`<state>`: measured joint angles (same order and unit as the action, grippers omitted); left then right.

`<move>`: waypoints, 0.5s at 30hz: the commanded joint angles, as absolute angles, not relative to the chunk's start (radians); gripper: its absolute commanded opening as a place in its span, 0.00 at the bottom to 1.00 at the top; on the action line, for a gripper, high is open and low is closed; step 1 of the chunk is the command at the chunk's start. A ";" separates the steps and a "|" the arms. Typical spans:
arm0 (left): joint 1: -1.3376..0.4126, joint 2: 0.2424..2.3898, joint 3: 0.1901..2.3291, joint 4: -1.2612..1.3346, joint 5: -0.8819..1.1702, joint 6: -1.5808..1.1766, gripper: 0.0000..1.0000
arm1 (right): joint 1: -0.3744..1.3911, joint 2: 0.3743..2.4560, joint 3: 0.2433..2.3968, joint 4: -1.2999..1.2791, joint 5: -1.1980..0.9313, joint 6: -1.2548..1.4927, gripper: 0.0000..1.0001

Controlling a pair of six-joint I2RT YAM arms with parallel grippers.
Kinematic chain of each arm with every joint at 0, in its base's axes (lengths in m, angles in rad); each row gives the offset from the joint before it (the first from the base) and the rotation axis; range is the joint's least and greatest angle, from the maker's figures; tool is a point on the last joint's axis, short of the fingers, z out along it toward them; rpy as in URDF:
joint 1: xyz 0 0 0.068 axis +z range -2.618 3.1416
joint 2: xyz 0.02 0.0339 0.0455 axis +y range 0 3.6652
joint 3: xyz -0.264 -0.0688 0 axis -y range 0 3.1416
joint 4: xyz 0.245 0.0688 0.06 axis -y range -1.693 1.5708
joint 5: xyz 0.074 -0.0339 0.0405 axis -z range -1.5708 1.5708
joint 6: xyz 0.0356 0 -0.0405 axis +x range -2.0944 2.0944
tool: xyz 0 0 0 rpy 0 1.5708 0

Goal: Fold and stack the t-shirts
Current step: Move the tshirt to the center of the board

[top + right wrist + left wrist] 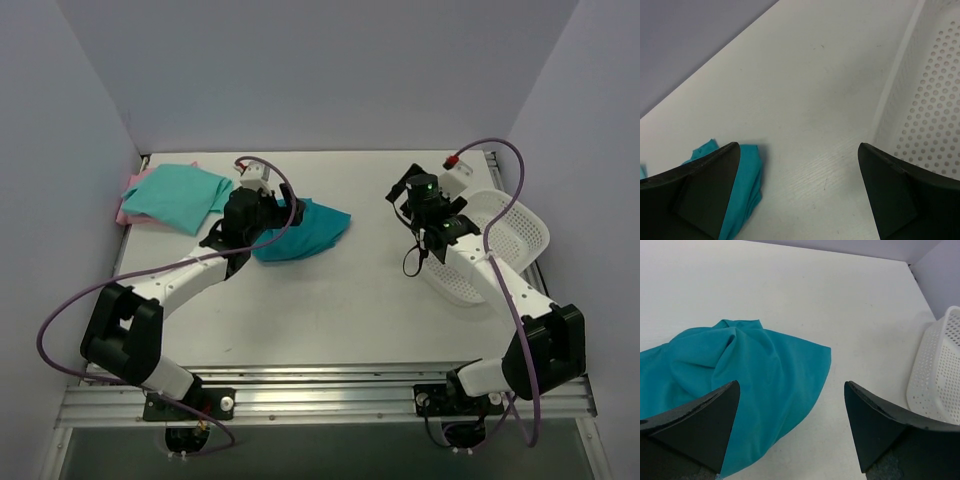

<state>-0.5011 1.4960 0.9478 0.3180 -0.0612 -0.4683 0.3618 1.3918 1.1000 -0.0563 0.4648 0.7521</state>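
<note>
Both sets apart: left fingers above crumpled teal tee; right fingers beside tilted white mesh basket.

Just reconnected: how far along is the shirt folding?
Done: the mint-green tee lies flat, apparently folded, on the pink tee at the far left corner. In hand: nothing gripped; the open left gripper hovers over the crumpled teal tee. Left: fold it and stack it.

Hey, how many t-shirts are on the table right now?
3. A mint-green t-shirt lies folded at the far-left corner of the table, a pink t-shirt under it with only its edge showing, and a teal t-shirt is crumpled mid-table. More could hide under the stack.
</note>
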 commanded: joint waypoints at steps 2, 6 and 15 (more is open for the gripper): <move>-0.453 1.565 1.051 0.244 -0.132 -0.417 0.94 | 0.403 1.327 1.042 -0.009 0.488 0.764 1.00; -0.381 1.647 1.060 0.291 -0.104 -0.426 0.94 | 0.410 1.316 1.006 0.008 0.486 0.769 1.00; -0.311 1.856 1.137 0.356 0.008 -0.488 0.94 | 0.425 1.299 0.980 0.034 0.485 0.759 1.00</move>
<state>-0.3191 1.8252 1.0874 0.2951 -0.0540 -0.4610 0.4145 1.3422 0.9886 0.0040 0.4580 0.7582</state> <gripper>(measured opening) 0.940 0.998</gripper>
